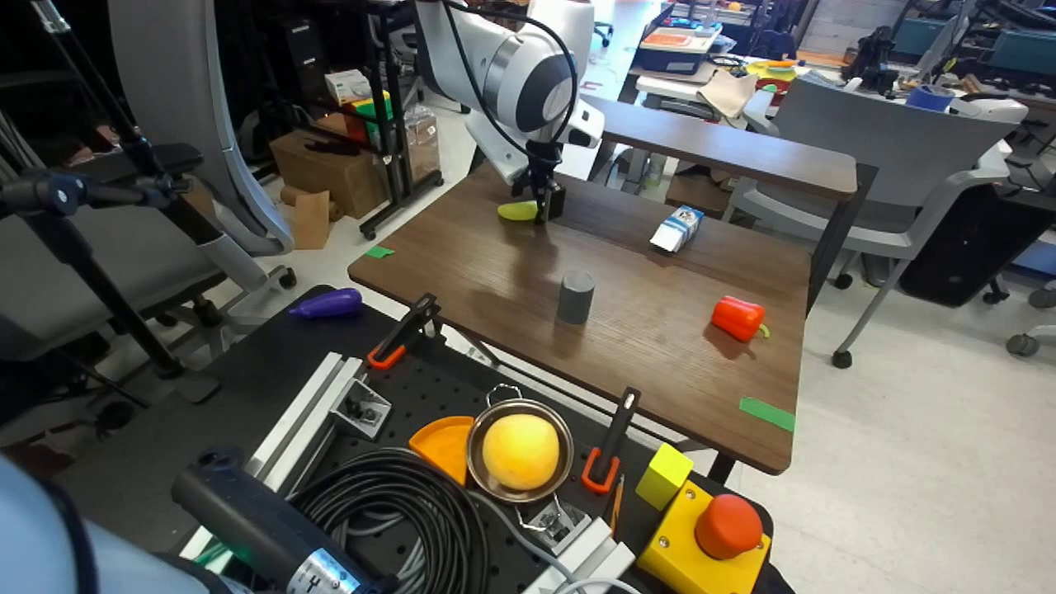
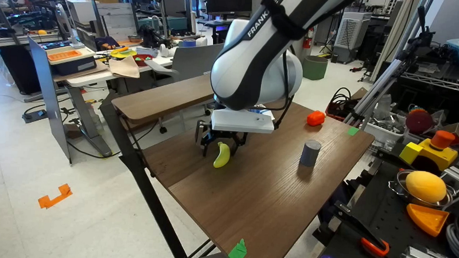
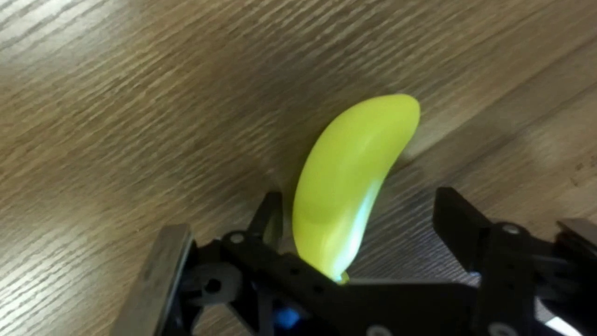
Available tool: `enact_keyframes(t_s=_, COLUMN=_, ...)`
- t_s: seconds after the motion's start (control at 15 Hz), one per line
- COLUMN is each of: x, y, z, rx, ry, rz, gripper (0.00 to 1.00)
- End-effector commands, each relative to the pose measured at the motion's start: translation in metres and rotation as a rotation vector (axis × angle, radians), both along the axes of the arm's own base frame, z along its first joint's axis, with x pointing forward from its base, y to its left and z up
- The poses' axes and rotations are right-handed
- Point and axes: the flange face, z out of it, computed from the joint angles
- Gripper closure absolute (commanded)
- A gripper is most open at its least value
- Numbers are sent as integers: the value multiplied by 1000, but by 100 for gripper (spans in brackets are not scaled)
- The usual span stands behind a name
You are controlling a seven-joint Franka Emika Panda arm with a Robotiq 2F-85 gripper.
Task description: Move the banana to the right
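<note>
One ungripped banana (image 3: 345, 184) between the widely parted jaws of the pincer (image 3: 359, 198)

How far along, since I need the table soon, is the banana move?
Looks done: reaching the banana; the hand straddles it in the wrist view. Under way: probably lining up a grasp, as the hand stands open with a clear gap on one side. Left, likely: closing, carrying it right and releasing, since it lies ungripped on the table. No rightward move can be confirmed from these views.
</note>
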Motion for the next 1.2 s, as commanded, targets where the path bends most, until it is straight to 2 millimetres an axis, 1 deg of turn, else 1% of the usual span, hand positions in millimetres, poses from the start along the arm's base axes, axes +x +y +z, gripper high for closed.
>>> enact_keyframes(t_s=0.0, x=8, y=-3, z=1, rx=-31, ry=-11, rz=-11, gripper=47)
enact_keyframes(t_s=0.13, x=9, y=-7, z=2, rx=-36, ry=-11, rz=-16, gripper=60)
enact_keyframes(t_s=0.33, x=11, y=-11, z=4, rx=-46, ry=-15, rz=-13, gripper=84)
enact_keyframes(t_s=0.47, x=11, y=-12, z=7, rx=-48, ry=-12, rz=-10, gripper=95)
enact_keyframes(t_s=0.53, x=10, y=-13, z=10, rx=-47, ry=-10, rz=-9, gripper=96)
enact_keyframes(t_s=0.6, x=9, y=-14, z=12, rx=-47, ry=-9, rz=-6, gripper=93)
enact_keyframes(t_s=0.8, x=3, y=-20, z=24, rx=-45, ry=7, rz=-7, gripper=93)
enact_keyframes(t_s=0.93, x=-5, y=-30, z=33, rx=-53, ry=9, rz=-9, gripper=93)
enact_keyframes(t_s=1.13, x=-22, y=-57, z=44, rx=-90, ry=23, rz=-15, gripper=93)
